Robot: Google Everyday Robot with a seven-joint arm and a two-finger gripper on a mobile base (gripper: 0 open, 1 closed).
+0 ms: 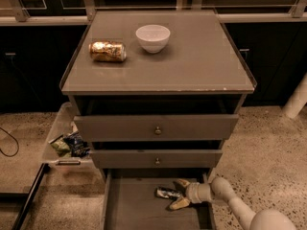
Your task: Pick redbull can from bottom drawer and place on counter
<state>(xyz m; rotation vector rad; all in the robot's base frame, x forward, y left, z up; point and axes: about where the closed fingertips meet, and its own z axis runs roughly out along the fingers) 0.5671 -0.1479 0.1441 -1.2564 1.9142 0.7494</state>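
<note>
The redbull can (166,192) lies on its side on the floor of the open bottom drawer (144,212), near its back. My gripper (181,193) reaches into the drawer from the right, at the can's right end. It is open, with one finger (182,182) behind the can and the other in front of it. I cannot tell whether the fingers touch the can. The counter (192,66) is the cabinet's grey-brown top, above the drawers.
A gold can (107,51) lies on its side on the counter's back left and a white bowl stands at the back middle. Two upper drawers (156,127) with brass knobs jut out above the bottom drawer. A clear bin of snack bags (67,143) sits left of the cabinet.
</note>
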